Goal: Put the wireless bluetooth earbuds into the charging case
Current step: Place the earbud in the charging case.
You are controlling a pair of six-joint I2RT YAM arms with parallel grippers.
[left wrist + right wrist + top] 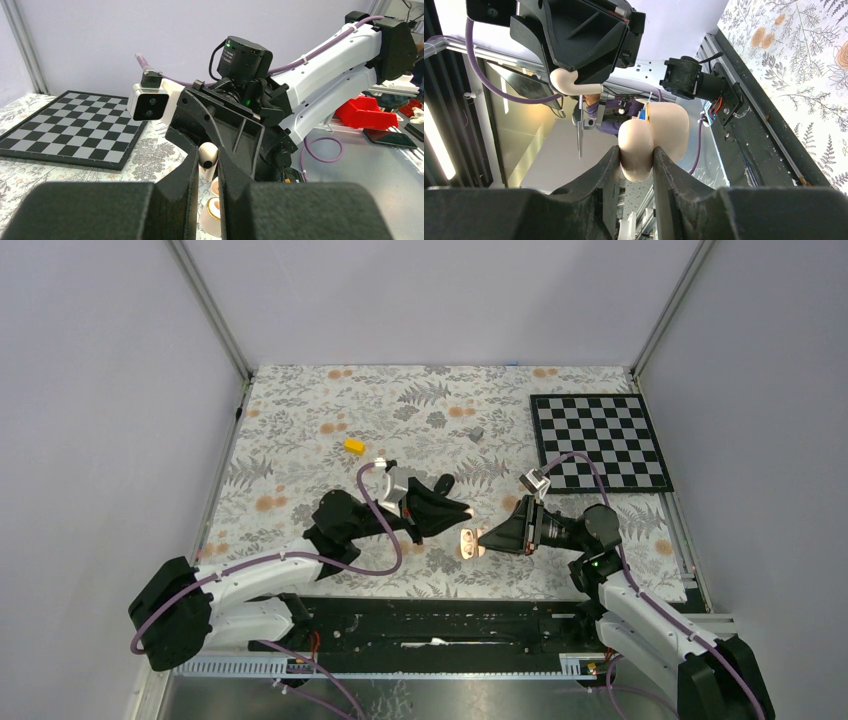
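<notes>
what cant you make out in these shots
- Second earbud: seen in no view.
- Left wrist view: the charging case is mostly hidden behind the left tool's fingers, so its inside is unclear.
- Right wrist view: only the case's outside shows, clamped in the right tool.
- Top view: the earbud the left tool holds is mostly hidden, with only a pale tip showing at the end of its fingers.
- Top view: the grey block is too small to identify.
</notes>
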